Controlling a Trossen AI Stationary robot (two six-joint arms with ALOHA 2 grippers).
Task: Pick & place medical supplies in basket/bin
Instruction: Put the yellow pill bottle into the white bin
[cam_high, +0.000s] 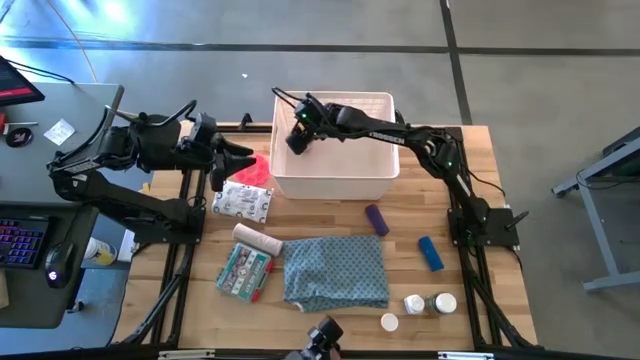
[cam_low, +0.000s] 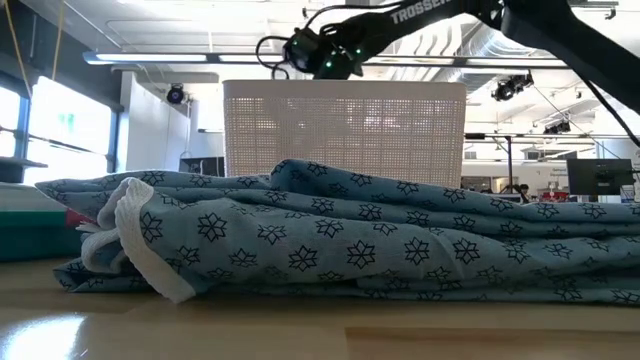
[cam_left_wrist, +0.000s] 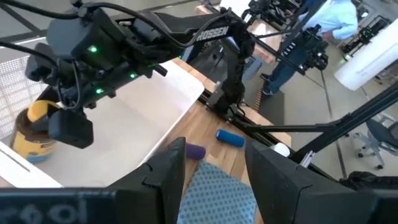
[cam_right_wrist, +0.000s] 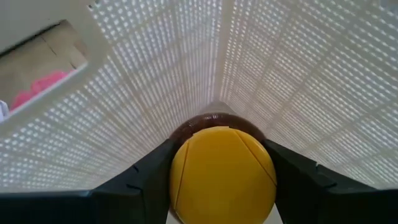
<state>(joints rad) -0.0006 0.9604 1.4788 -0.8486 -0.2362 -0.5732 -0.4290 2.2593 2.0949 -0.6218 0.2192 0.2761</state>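
Note:
The white latticed basket (cam_high: 340, 178) stands at the table's far middle. My right gripper (cam_high: 297, 138) reaches down into its left end, part open around the amber yellow-capped bottle (cam_right_wrist: 222, 171), which also shows in the left wrist view (cam_left_wrist: 30, 134). My left gripper (cam_high: 243, 160) hovers open and empty just left of the basket, above the pink-red disc (cam_high: 256, 168). A printed packet (cam_high: 242, 202), a white bandage roll (cam_high: 258, 238), a purple tube (cam_high: 376, 218), a blue tube (cam_high: 430, 253) and white pill bottles (cam_high: 430, 303) lie on the table. My right gripper opens around the bottle's yellow cap (cam_right_wrist: 180, 168) with its two fingers, one on either side. The fingers come from above, pointing down. The bottle stands upright below them, near the basket's lattice wall (cam_right_wrist: 298, 81); whether its bottom rests on the basket's floor I cannot tell.
A blue-grey patterned cloth (cam_high: 335, 270) lies folded at the near middle and fills the low view (cam_low: 340, 240). A teal box (cam_high: 243, 270) lies left of it. A white cap (cam_high: 389, 322) sits near the front edge. A person (cam_left_wrist: 323, 31) stands beyond the table.

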